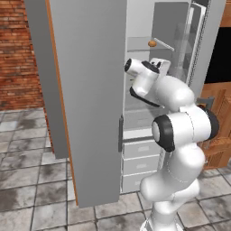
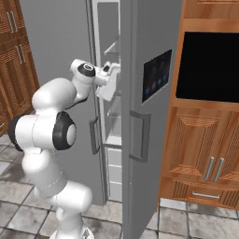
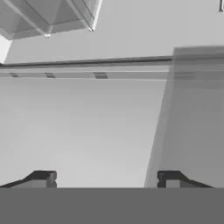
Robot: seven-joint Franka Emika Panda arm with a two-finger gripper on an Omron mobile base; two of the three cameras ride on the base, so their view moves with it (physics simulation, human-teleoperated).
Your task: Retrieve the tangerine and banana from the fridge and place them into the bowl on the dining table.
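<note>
My gripper point(image 3: 105, 179) sits inside the fridge point(image 1: 149, 27) with jaws apart and empty. The tangerine point(image 1: 152, 43) rests on a shelf at upper centre, above and beyond my hand; I must reach upward.

Inside the open fridge point(image 1: 153, 27), a glass shelf point(image 1: 163, 44) high in the compartment carried the tangerine point(image 1: 152, 43), which sat directly on it near the middle of the shelf's visible part. Below that shelf came further glass shelves, partly hidden by the arm, and under them a stack of white drawers point(image 1: 140, 164) reaching down toward the floor point(image 1: 27, 180). The floor was grey stone tile, mottled and stained, and the fridge stood directly on it.
</note>
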